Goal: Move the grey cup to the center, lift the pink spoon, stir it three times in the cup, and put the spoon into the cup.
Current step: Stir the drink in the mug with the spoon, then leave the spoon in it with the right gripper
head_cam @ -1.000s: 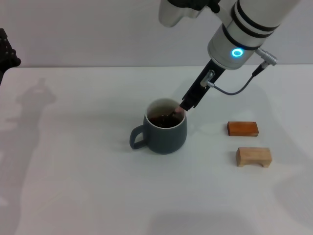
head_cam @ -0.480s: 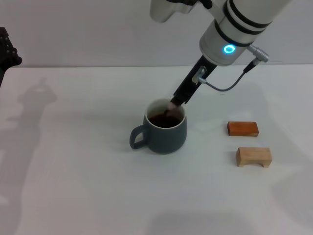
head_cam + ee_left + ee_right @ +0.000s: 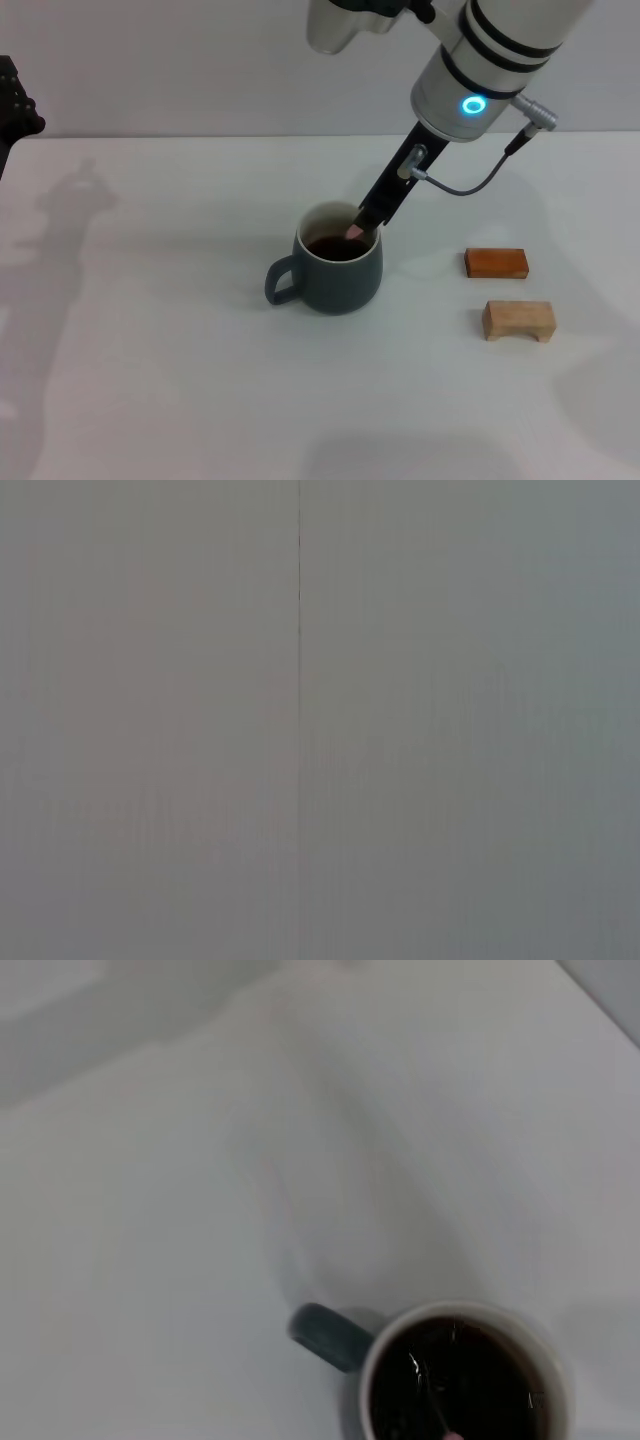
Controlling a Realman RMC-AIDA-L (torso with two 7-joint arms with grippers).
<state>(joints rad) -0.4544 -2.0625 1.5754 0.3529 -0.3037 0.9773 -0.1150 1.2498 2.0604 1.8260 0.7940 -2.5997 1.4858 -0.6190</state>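
The left gripper [image 3: 14, 100] sits parked at the table's far left edge, at about 9 o'clock from the cup; whether its fingers are open cannot be told.

The cup [image 3: 333, 270] stands near the table's centre, handle toward 8 o'clock, dark liquid inside. The right gripper [image 3: 362, 225] reaches down from 1 o'clock and is closed on the spoon [image 3: 354, 232], whose pink handle end shows just above the rim while its bowl is under the liquid.

Over the last second the gripper swung from the rim's 3 o'clock side toward 12 o'clock and has now come partway back. That reads as stirring under way; releasing the spoon remains.

An orange block [image 3: 496, 263] and a wooden block [image 3: 518, 320] lie at 3 to 4 o'clock.
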